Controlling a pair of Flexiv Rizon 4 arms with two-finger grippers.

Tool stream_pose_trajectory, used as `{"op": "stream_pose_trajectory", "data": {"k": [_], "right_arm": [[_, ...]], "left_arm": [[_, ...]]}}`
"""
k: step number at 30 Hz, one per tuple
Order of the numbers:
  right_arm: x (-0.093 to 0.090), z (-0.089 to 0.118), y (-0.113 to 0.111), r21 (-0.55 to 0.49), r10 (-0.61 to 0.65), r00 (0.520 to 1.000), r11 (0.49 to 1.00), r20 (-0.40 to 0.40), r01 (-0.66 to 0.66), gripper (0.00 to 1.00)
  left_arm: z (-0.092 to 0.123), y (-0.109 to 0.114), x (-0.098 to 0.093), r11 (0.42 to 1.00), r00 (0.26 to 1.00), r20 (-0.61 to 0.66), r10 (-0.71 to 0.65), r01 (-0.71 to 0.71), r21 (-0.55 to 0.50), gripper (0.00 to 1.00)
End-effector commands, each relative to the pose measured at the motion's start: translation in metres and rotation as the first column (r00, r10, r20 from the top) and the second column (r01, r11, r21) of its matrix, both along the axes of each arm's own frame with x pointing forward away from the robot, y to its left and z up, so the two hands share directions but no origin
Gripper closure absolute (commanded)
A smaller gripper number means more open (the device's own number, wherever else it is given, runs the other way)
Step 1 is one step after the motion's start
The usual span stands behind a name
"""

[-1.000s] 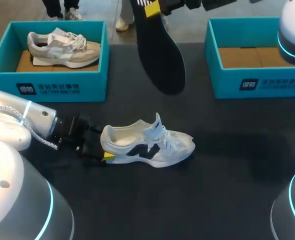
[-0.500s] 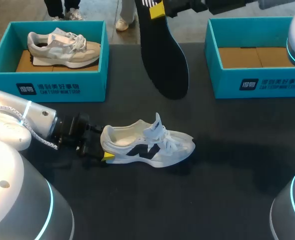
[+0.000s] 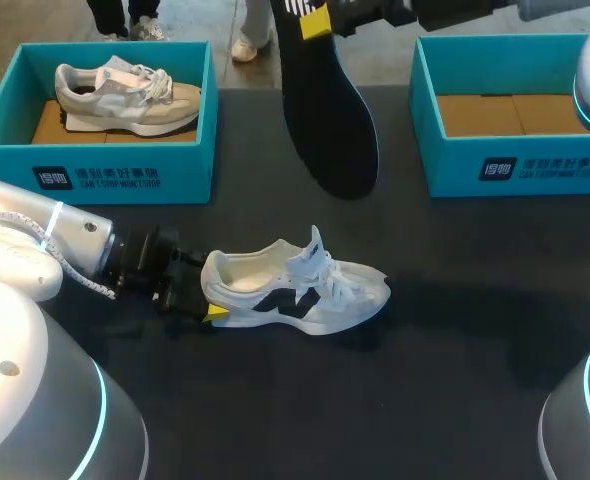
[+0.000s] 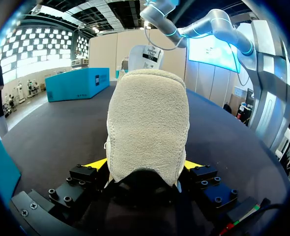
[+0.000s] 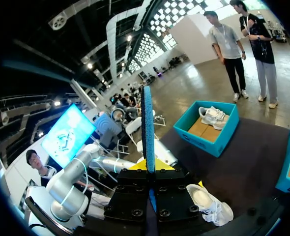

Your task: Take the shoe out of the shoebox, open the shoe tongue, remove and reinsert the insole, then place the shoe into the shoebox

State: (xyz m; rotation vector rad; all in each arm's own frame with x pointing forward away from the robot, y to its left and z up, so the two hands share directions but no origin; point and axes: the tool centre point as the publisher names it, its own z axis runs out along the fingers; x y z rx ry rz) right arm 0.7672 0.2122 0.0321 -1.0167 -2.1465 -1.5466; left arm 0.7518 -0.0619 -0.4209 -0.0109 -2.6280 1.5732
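Black insole (image 3: 330,120) is already out, pinched tight in the right claw (image 3: 320,18) high over the table (image 3: 455,380), while the left claw (image 3: 200,292) squeezes the heel of the white shoe (image 3: 295,290) lying there; putting it back and boxing the shoe are left.

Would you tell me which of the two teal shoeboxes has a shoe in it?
The left teal shoebox, holding a beige sneaker; the right teal shoebox shows only bare cardboard.

Dark table (image 3: 455,330), teal box (image 3: 190,172) at left, beige shoe (image 3: 125,100) inside
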Motion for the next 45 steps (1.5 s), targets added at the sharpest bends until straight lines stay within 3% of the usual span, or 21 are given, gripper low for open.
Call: {"op": "stream_pose_trajectory", "data": {"k": [1, 9, 17, 26, 36, 45], "right_arm": [[-0.002, 0.002, -0.004, 0.007, 0.006, 1.0, 1.0, -0.013, -0.006, 1.0], [-0.018, 0.018, -0.027, -0.02, 0.038, 0.998, 0.999, -0.057, -0.04, 1.0], [-0.033, 0.038, -0.044, 0.08, 0.027, 0.997, 0.997, -0.066, -0.022, 1.0], [-0.052, 0.064, -0.046, 0.19, 0.015, 0.998, 0.982, -0.062, -0.003, 1.0], [-0.073, 0.078, -0.054, 0.177, 0.006, 0.998, 0.984, -0.061, 0.005, 1.0], [-0.106, 0.085, -0.058, 0.169, -0.003, 0.998, 0.986, -0.06, 0.013, 1.0]], "left_arm": [[-0.001, 0.0, 0.0, 1.0, 1.0, 0.0, 0.0, 0.0, 0.003, 1.0], [-0.001, 0.0, 0.0, 1.0, 1.0, 0.0, 0.0, 0.0, 0.003, 1.0], [-0.001, 0.0, 0.0, 1.0, 1.0, 0.0, 0.0, 0.0, 0.003, 1.0], [-0.001, 0.0, 0.0, 1.0, 1.0, 0.0, 0.0, 0.0, 0.003, 1.0], [-0.001, 0.0, 0.0, 1.0, 1.0, 0.0, 0.0, 0.0, 0.003, 1.0], [-0.001, 0.0, 0.0, 1.0, 1.0, 0.0, 0.0, 0.0, 0.003, 1.0]]}}
